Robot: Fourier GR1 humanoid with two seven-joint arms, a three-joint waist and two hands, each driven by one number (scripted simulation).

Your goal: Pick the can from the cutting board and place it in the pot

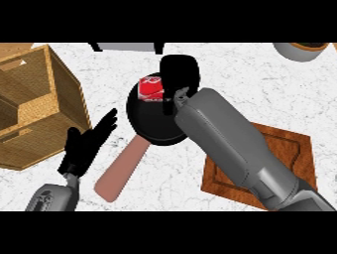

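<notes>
Head view. Your right hand (177, 74) reaches across the white marble table (113, 64) and sits above the far part of the black pot (145, 126). Its fingers are curled round the red can (151, 89), which shows just left of the hand and over the pot's dark interior. Whether the can already touches the pot's bottom cannot be told from this angle. The wooden cutting board (285, 144) lies to the right, partly hidden under your right forearm, with no can on it.

Your left hand (87, 141) rests at the lower left with fingers straight and spread, holding nothing, just beside the pot's pinkish handle (122, 171) and near the wicker basket (25, 106).

Step in hand, by my judgement: the placing step, near its end. The pick from the board appears done; the release is not yet done.

Next move calls for: lowering the can until it rests inside the pot, uncurling the fingers, then lifting your hand straight up so it does not tip the can or drag the pot's rim.

Count: one can, one pot with one handle, one cutting board, one basket, one grey round container (300, 51) cut by the upper right edge, one dark-legged object (128, 47) at the top edge, not identifiable.
</notes>
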